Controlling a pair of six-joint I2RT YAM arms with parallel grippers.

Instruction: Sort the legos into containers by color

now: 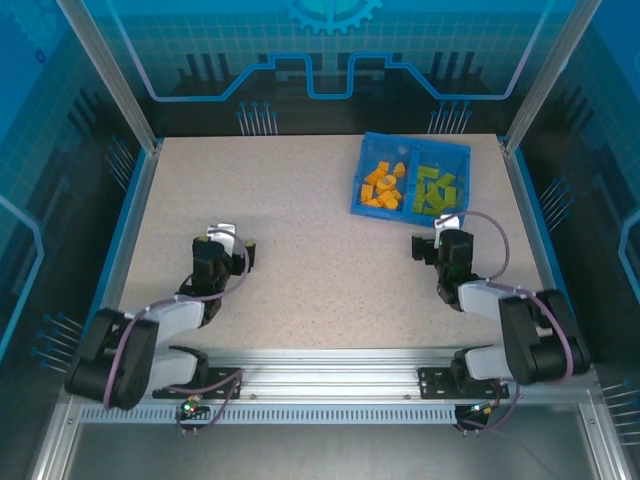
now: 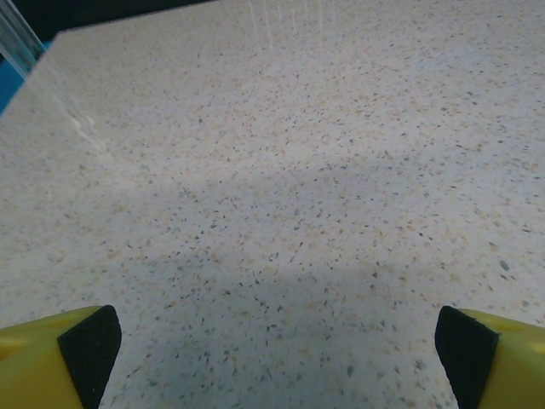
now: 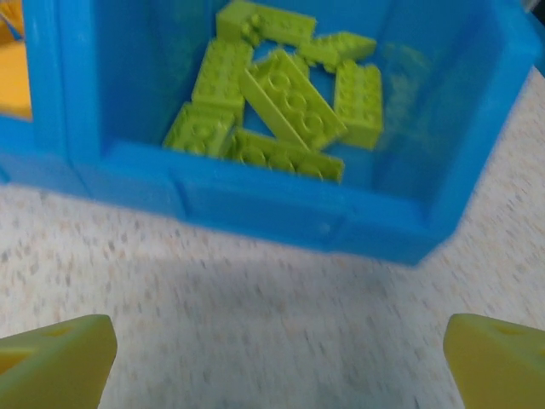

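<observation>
Sorting looks complete: green bricks [image 3: 281,102] lie in the blue tray [image 3: 255,209] just ahead of the right gripper's [image 3: 277,366] spread, empty fingers [image 3: 51,362]; left gripper [image 2: 277,349] likewise.

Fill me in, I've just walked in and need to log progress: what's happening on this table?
Two robot arms are sorting toy bricks by colour into a blue tray. The orange bricks lie in its left compartment, the green bricks in its right one. The right arm sits just short of the tray's near wall, jaws open and empty. The left arm rests over the table, jaws open too, holding nothing.
</observation>
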